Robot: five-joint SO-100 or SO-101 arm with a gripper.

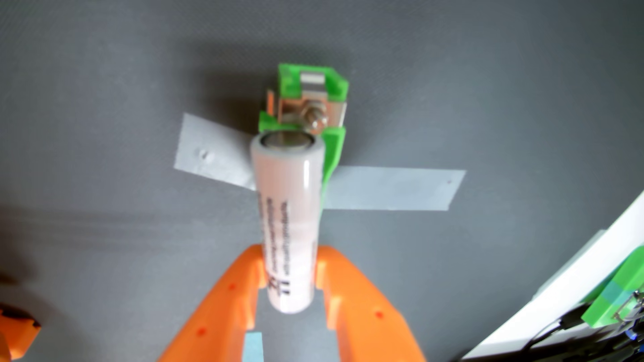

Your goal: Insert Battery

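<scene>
in the wrist view my end effector [288, 269] comes up from the bottom edge, its two orange fingers [223, 303] pressed against the sides of a pale pink battery [287, 222], so i am holding the battery between them. the battery is a cylinder with blurred dark print along its side. its lower end sticks out between my fingers away from the camera, and its metal-capped upper end tilts up towards the camera, in front of a green battery holder [334, 146].

the holder sits on the grey counter [104, 104], fixed there by strips of grey tape [393, 189] that run out to the left and right of it. at its far end i see a metal contact plate [312, 81] in a green bracket, and nearer to me a screw with a nut [315, 116]. the battery's upper end overlaps the near part of the holder, just below the screw; i cannot tell whether it touches the holder or hangs above it. most of the holder's channel is hidden behind the battery, so i cannot see what lies in it.

at the right edge of the view a white board [557, 299] carries another green part [623, 296] with dark wires beside it.
</scene>
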